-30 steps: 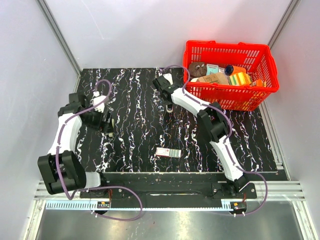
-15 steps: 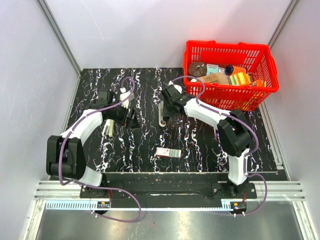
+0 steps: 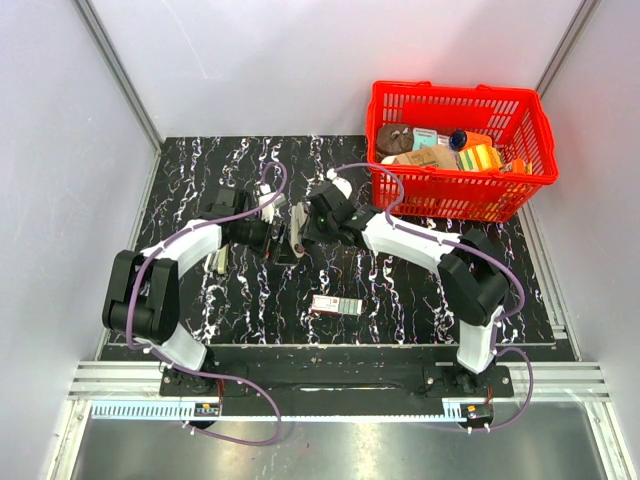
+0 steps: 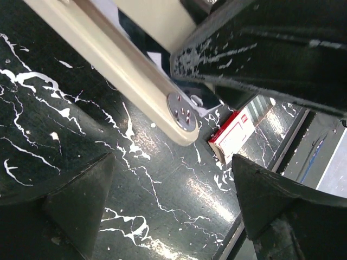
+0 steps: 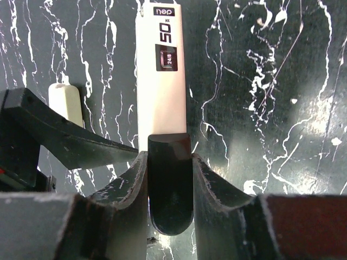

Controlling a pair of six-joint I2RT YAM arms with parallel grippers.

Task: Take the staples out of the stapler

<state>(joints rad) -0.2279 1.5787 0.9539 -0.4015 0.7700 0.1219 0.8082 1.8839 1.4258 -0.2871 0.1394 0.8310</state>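
Top view: stapler [image 3: 295, 230] sits mid-table [image 3: 250, 300], between the two claws. Right gripper [image 3: 306, 228] is on it from the basket side, left gripper [image 3: 274, 243] just beside it on the other side. Red basket [image 3: 520, 180] is at the far right corner, full of items. Small red-and-white box [image 3: 335, 305] lies nearer the bases, apart from both arms.

Left wrist: left gripper [image 4: 173, 160] is spread wide with nothing between its fingers [image 4: 70, 206]. Pale stapler bar [image 4: 130, 70] with a metal rivet crosses just beyond the tips. Box [image 4: 238, 132] is on the table further off.

Right wrist: right gripper [image 5: 169, 160] is clamped tight on the stapler's black front end [image 5: 169, 184]. The pale top, marked "50", points away.
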